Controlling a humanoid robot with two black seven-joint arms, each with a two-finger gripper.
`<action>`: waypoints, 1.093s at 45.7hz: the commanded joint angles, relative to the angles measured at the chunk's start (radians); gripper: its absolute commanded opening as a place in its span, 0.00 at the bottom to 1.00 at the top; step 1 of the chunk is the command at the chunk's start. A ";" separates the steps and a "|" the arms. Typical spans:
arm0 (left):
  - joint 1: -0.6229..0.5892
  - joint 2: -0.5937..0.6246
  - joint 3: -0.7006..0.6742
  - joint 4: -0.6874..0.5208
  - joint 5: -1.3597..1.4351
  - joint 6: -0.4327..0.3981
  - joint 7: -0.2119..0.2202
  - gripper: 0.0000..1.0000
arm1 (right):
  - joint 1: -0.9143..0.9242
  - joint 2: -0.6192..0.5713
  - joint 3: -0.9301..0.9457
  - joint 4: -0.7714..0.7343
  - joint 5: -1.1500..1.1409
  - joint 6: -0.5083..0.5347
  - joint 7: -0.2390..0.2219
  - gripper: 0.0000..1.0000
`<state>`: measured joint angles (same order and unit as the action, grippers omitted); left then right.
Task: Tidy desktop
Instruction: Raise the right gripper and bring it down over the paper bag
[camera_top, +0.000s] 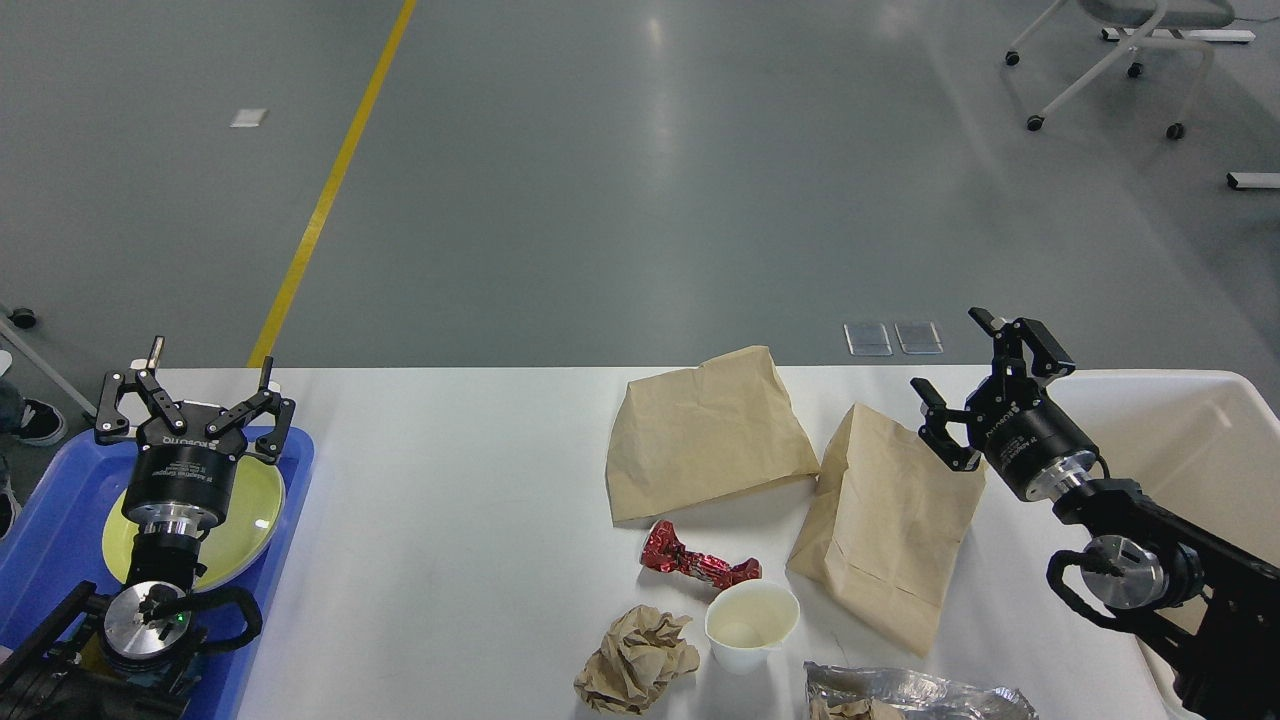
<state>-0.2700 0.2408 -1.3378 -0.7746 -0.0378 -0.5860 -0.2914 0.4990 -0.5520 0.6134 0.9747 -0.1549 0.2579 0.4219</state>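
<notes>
Both claws apart, empty: right claw (985, 385) at 3 o'clock is well above paper bag (885, 525); left claw (195, 400) idle.

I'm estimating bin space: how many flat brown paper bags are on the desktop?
2: one bag at the far middle, another right of it, beside the right gripper.

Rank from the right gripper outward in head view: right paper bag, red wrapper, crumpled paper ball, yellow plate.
1. Right paper bag, just below-left of the right gripper.
2. Red wrapper, table centre.
3. Crumpled paper ball, near edge.
4. Yellow plate, far left, in the blue tray.
</notes>
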 joint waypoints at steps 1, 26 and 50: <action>0.000 0.000 -0.001 0.000 0.001 0.000 0.000 0.96 | 0.133 -0.049 -0.211 0.018 0.003 0.001 -0.002 1.00; 0.000 0.000 0.000 0.000 -0.001 0.000 0.000 0.96 | 1.192 0.033 -1.582 0.024 0.201 0.389 -0.003 1.00; 0.000 0.000 0.000 0.000 -0.001 0.000 0.000 0.96 | 1.842 0.408 -1.729 0.418 0.284 0.440 -0.724 1.00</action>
<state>-0.2700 0.2407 -1.3380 -0.7746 -0.0380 -0.5860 -0.2915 2.2108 -0.1618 -1.1452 1.2724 0.1289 0.6947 -0.1958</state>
